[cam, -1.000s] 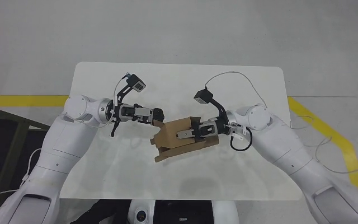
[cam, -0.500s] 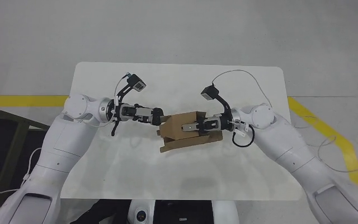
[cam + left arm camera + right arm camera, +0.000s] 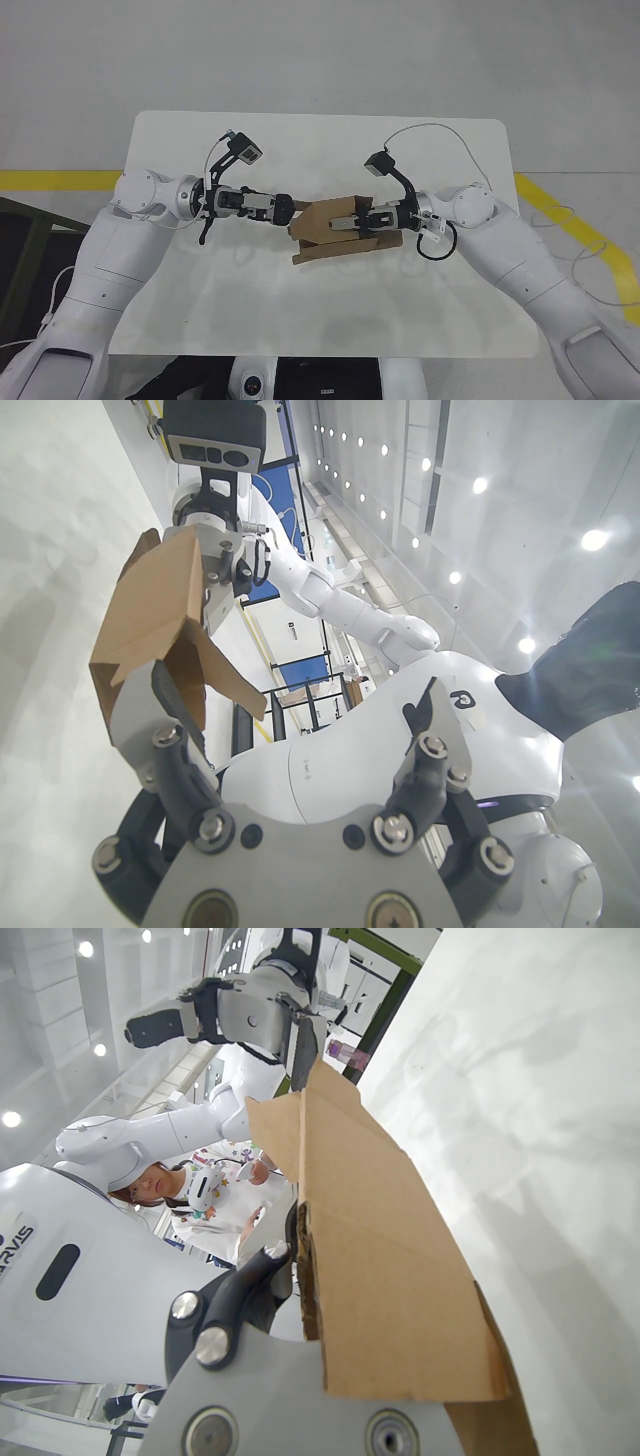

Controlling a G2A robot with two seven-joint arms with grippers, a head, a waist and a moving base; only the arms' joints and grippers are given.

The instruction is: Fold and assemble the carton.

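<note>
Carton shifted farther across counter, levelled; right pincer clamped on panel; left pincer spread, touching flap.

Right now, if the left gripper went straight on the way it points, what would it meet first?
The brown cardboard carton: the open left gripper points at its near end flaps, with one finger alongside a flap; whether they touch is unclear.

Left tool splayed wide, opposite right tool pinched tight.
</note>
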